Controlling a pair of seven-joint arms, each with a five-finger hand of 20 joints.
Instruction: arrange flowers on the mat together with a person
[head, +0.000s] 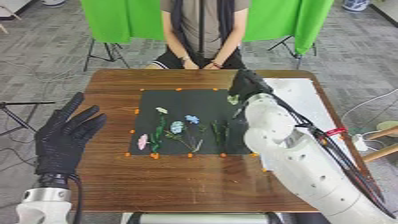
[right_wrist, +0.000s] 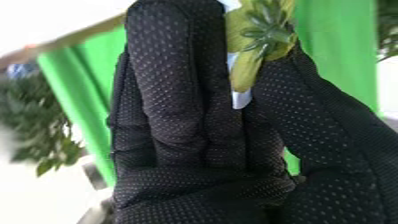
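Yellow-green flower: sitting pinched between thumb and fingers, near 1 o'clock of the mat.
Right hand: gripping the flower; fingers and thumb closing on its petals.
Left hand: held open above the 9 o'clock side of the table, fingers extending.
Black mat: bearing a pink flower at 8 o'clock, a small white flower at 10 o'clock, blue flowers near centre.
White board: lying toward 2 o'clock of the table.

one mat, one pink flower, two blue flowers, one table
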